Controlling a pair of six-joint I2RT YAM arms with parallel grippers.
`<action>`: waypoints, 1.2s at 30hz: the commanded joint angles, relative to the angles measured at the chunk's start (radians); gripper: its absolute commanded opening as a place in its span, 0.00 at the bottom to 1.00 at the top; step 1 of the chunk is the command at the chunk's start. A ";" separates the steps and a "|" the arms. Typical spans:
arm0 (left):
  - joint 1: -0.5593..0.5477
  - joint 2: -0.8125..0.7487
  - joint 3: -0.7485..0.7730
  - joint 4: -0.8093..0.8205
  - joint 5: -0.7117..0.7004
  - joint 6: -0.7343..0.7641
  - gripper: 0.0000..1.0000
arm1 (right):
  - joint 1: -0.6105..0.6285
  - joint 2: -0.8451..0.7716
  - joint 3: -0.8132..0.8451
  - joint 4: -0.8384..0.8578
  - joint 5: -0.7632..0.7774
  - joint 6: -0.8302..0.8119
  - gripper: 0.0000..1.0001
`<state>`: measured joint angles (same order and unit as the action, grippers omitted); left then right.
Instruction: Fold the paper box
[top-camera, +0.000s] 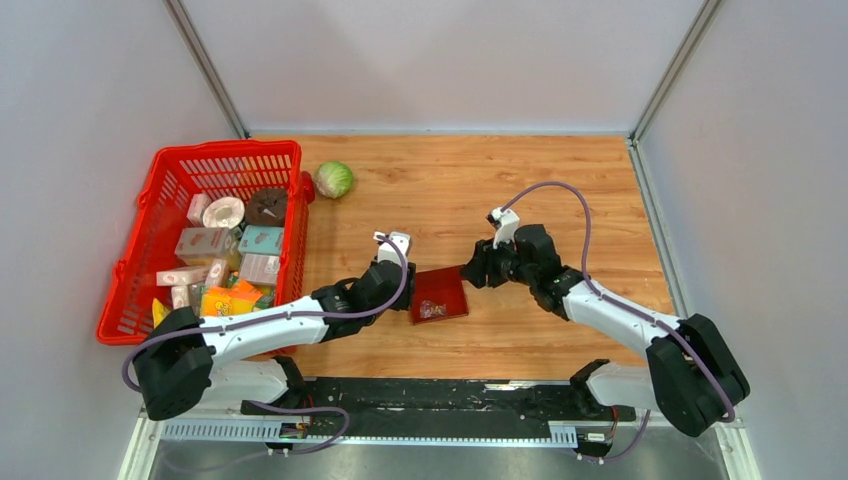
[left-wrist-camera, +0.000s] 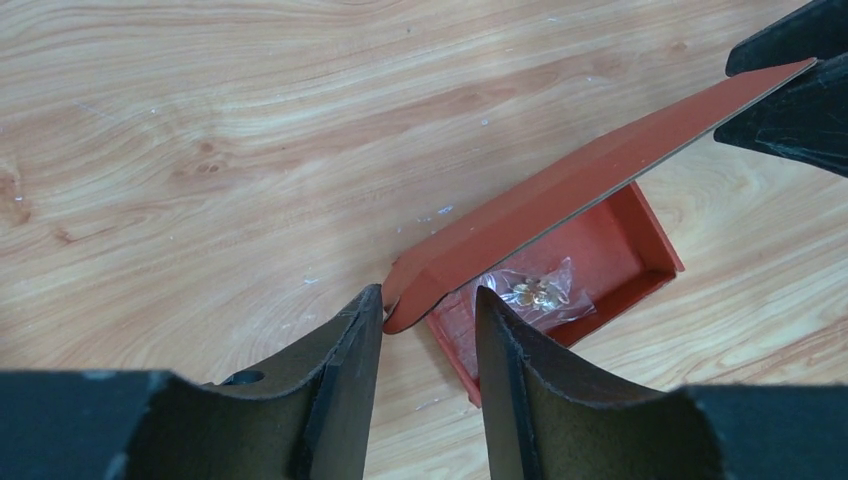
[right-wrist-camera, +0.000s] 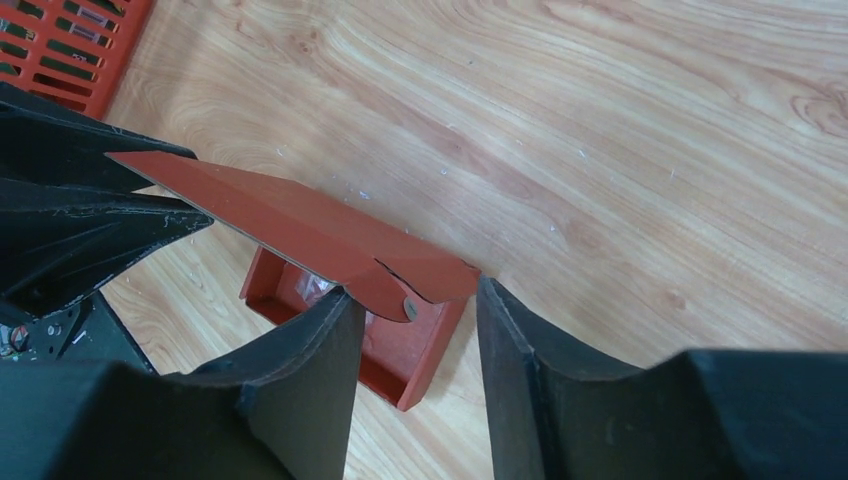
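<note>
Straddling the lid flap (left-wrist-camera: 570, 190) ends: left gripper (left-wrist-camera: 428, 302), right gripper (right-wrist-camera: 415, 292), both half-parted, clamping nothing | paper box (top-camera: 440, 293) lies mid-table (top-camera: 560, 190) between them (long axis arm-to-arm) | both equally near

**Dark Red Box on Grained Wood**

The paper box (top-camera: 438, 296) was plain dark red inside and out. The worktop (top-camera: 560, 165) showed warm orange-brown wood grain. The mesh basket (top-camera: 230, 160) was bright red, its cartons (top-camera: 205, 243) pastel and printed, and the cabbage (top-camera: 334, 179) pale green.
</note>
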<state>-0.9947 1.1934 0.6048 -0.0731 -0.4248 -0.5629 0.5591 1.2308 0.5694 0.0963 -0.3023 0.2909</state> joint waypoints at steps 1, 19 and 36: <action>-0.004 -0.009 0.035 -0.010 -0.025 -0.025 0.47 | 0.018 0.019 0.027 0.079 -0.002 -0.048 0.46; -0.018 0.093 0.133 -0.066 -0.087 -0.005 0.19 | 0.093 -0.004 0.004 0.117 0.135 -0.061 0.10; -0.032 0.334 0.398 -0.108 -0.321 0.008 0.00 | 0.148 0.001 -0.032 0.279 0.480 -0.004 0.00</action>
<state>-1.0153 1.4906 0.9398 -0.2314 -0.6777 -0.5484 0.6853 1.2392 0.5426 0.2245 0.0784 0.2466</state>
